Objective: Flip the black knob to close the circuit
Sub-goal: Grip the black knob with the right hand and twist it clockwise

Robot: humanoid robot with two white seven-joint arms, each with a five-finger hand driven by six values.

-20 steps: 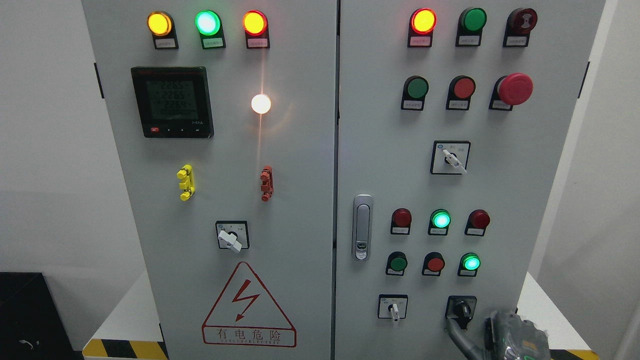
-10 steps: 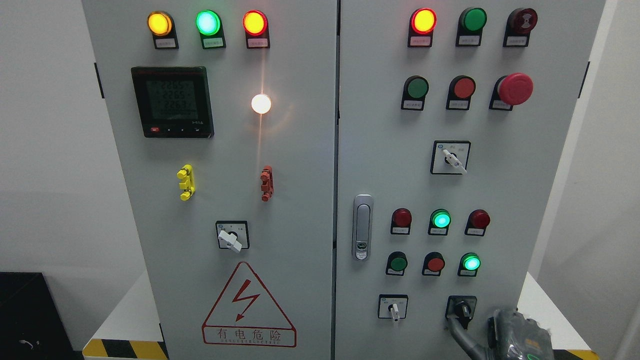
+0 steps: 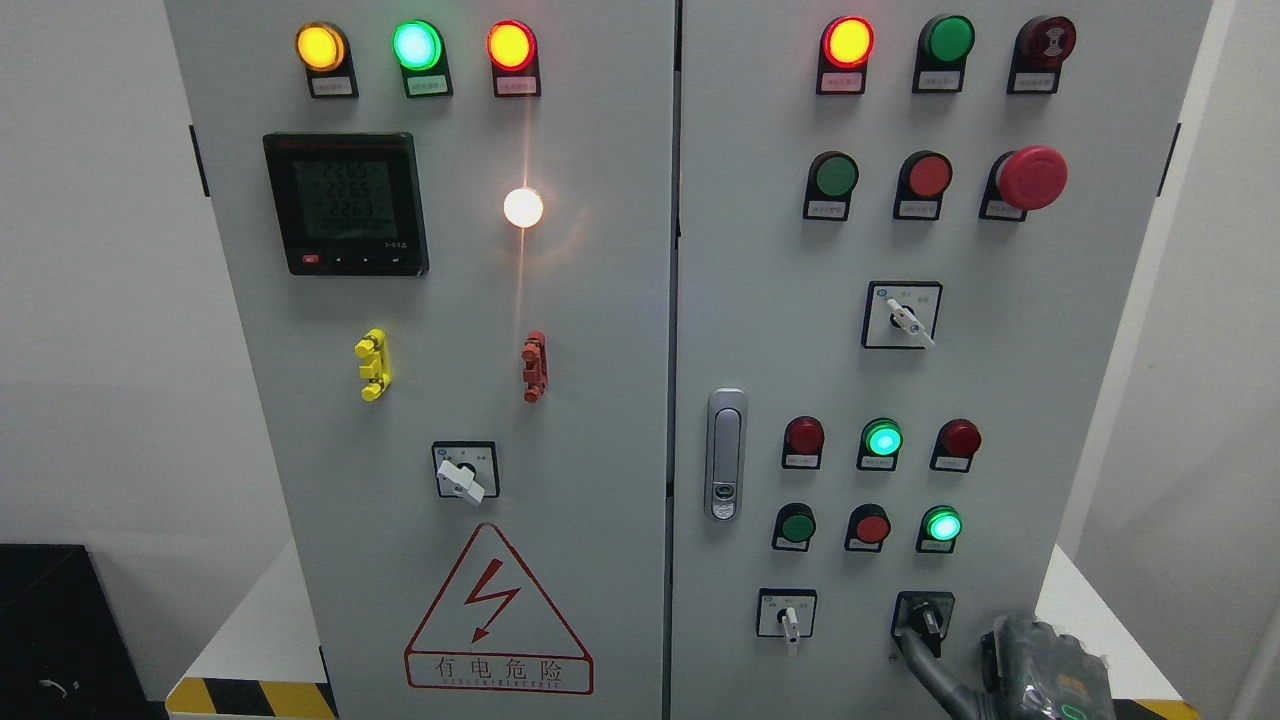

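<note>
The black knob (image 3: 925, 617) sits in a black square plate at the lower right of the grey cabinet's right door (image 3: 1000, 400), with its pointer tilted slightly down to the right. My right hand (image 3: 1040, 672) enters at the bottom right corner, mostly cut off by the picture's edge. A dark grey part of the hand stretches up and left and meets the knob's lower left side. No grasp around the knob can be made out. The left arm is out of view.
A white selector switch (image 3: 789, 618) sits left of the knob. Lit green lamps (image 3: 941, 524) and red buttons (image 3: 870, 527) are above it, and a door handle (image 3: 725, 455) is further left. The cabinet stands on a white base with yellow-black striping (image 3: 250, 697).
My right hand has drifted slightly right and up at the corner. Its reaching part stays at the knob, and the knob's pointer looks unchanged.
</note>
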